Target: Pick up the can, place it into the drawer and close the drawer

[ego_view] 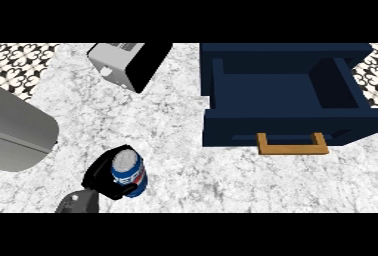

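Logging the pick-up step: wrapping left hand (102, 175) round the can (129, 170), curling black fingers at its left side and crossing the thumb over the blue label, so holding it closed-in rather than spread. Finding no right hand in head view. Locating the can at lower left of the counter (192, 175), roughly upright and showing a silver top; not managing to tell whether resting on the surface or lifted clear. Judging lift and carry as outstanding: needing travel up and rightward to the open drawer (284, 127), well apart, then lowering past its front wall into the cavity, releasing, and pushing the front shut near the handle (292, 145). Recording the can as a smooth glossy cylinder, blue with red-white logo; the drawer as boxy matte navy with a tan, wood-toned U-shaped handle; the counter as speckled white-grey stone. Noting also a boxy grey-black toaster (129, 62) at top and a rounded grey metal body (22, 135) at left edge.
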Tool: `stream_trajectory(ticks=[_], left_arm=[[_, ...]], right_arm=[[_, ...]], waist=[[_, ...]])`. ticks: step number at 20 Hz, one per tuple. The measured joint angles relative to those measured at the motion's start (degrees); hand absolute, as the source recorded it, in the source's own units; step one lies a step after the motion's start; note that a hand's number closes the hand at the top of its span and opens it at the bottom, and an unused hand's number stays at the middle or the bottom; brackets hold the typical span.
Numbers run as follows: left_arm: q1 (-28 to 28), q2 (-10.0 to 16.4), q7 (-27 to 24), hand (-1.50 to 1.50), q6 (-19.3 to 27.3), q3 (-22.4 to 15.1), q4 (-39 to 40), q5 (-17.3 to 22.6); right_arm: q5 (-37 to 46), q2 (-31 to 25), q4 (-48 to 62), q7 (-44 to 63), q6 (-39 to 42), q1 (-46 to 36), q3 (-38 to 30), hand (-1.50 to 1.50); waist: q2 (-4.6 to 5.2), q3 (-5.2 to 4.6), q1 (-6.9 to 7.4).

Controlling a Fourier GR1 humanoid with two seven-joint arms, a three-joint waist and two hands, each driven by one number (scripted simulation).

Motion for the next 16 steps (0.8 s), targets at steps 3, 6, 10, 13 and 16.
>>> stream_trajectory(ticks=[3,6,10,13,16], left_arm=[[0.38,-0.50,1.17,1.50,-1.79,-0.70,-2.94,1.31],[-0.15,-2.23,1.86,1.50,2.16,1.42,-4.59,3.35],[-2.53,-4.37,0.91,1.50,13.46,6.76,-5.21,6.50],[-4.41,-5.07,0.67,1.50,19.98,7.83,-7.06,8.95],[-5.74,-5.41,1.88,1.50,25.08,6.66,-9.98,10.73]], right_arm=[[-0.14,0.01,0.07,-0.29,-0.12,0.27,-0.11,-1.50],[-0.48,-0.09,0.39,0.03,-0.32,-0.06,-0.66,-1.50],[-0.96,0.29,-0.51,0.40,-0.69,0.25,-0.83,-1.50],[-0.86,0.74,-0.95,0.29,-0.58,0.29,-0.55,-1.50],[-0.60,0.59,-1.16,0.17,-0.98,0.53,-0.12,-1.50]], waist=[[-0.02,0.02,0.04],[-0.03,0.02,0.12],[-0.02,0.01,0.05],[-0.05,0.02,0.03],[-0.06,0.01,0.04]])
